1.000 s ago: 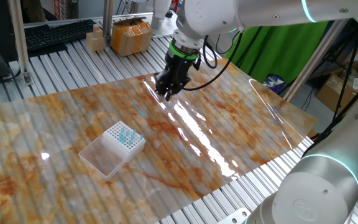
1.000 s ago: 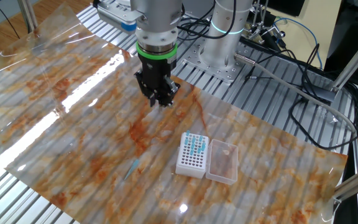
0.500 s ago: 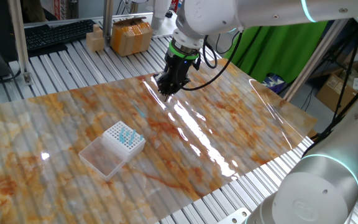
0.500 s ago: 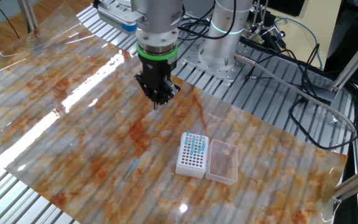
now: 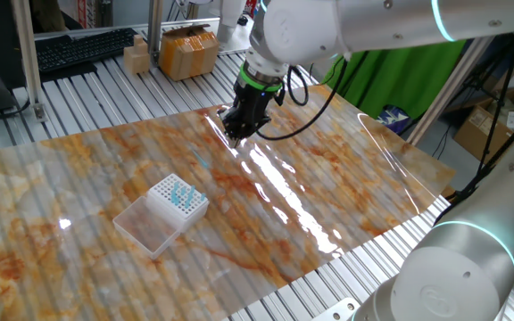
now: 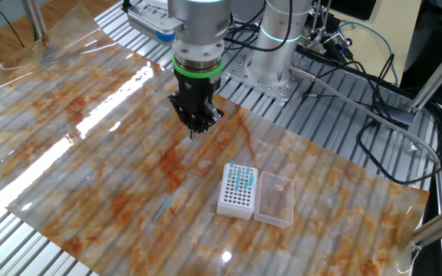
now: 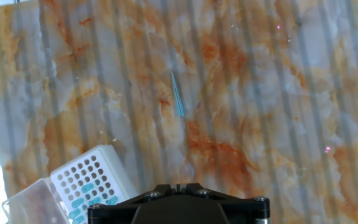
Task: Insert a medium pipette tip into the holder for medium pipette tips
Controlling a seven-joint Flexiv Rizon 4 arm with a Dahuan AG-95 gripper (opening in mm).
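Marbled orange sheet (image 6: 90,146) fills the frame, gripper (image 6: 196,132) upper middle with fingers pressed together, medium pipette tip (image 6: 163,205) loose lower left of the holder (image 6: 237,191).

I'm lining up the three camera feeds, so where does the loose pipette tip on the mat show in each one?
One fixed view: the pipette tip is a faint streak just above and right of the holder.
The other fixed view: pipette tip lies lower left of centre, left of the holder.
Hand view: it lies upper centre, above and right of the holder.
Shared landmark: the holder with its light-blue tips.
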